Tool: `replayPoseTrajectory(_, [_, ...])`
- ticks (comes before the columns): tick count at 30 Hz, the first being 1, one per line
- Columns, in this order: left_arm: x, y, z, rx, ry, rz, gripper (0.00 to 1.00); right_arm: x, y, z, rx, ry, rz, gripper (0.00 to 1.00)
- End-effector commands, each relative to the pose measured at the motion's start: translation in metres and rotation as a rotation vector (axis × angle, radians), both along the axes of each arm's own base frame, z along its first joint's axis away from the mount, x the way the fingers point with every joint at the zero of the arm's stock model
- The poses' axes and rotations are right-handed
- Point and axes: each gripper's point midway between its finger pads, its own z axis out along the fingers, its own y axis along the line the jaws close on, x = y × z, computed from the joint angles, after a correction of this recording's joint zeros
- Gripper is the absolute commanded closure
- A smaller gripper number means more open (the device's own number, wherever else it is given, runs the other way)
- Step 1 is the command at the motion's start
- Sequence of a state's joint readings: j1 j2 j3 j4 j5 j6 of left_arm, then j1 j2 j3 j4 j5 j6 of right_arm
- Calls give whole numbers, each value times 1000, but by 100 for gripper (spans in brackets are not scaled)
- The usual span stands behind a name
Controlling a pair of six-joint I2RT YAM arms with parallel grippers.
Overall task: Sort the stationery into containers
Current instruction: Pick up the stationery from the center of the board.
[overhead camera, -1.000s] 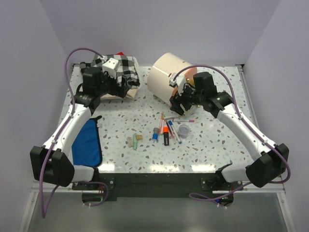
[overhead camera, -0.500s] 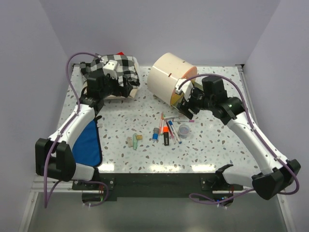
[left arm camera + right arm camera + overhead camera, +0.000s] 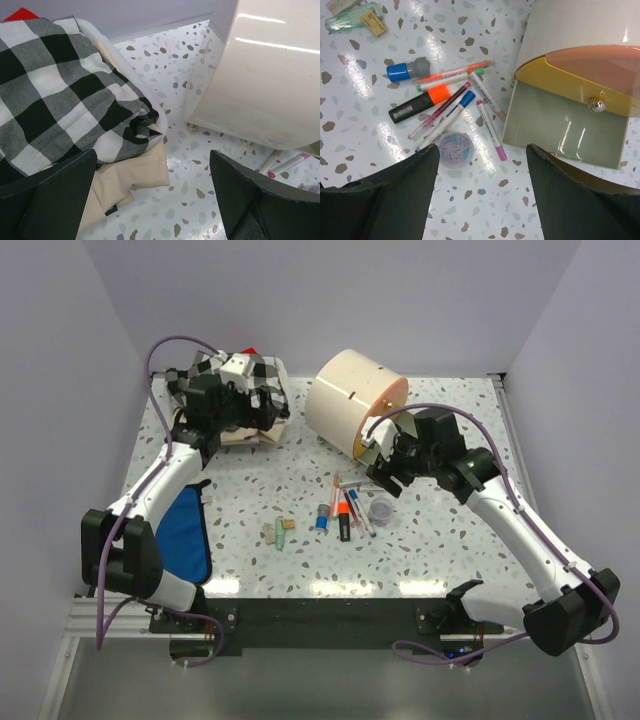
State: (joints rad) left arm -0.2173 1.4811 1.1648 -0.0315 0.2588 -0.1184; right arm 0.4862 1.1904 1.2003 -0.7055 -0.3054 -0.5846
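Three pale walls [image 3: 330, 300] close in the speckled desk [image 3: 450, 530], with open surface to the right of the right fingers [image 3: 580, 200]. The cream cabinet [image 3: 345, 405] lies just beyond those fingers, one drawer [image 3: 565, 125] pulled out. Checked cloth [image 3: 55, 95] is heaped just ahead of the left fingers [image 3: 55, 195]. Both pairs are spread wide, holding nothing. The stationery [image 3: 445, 105] is clustered on the desk, nearward and left of the right fingers.

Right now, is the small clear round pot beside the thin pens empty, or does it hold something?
Not empty: what look like pastel paper clips show inside the small clear round pot.
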Motion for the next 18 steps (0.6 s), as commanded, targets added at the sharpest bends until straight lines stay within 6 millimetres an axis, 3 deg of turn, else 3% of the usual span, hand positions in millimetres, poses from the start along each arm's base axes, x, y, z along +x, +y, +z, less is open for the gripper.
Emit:
replayPoseTrajectory(1, [15,-6,27,10,-87,-26,0,8,6,13,27,-38,2,26])
replayPoseTrajectory(18, [43,-15,43,-24,-139,-27,0,14,7,11,15,-33,-5,25])
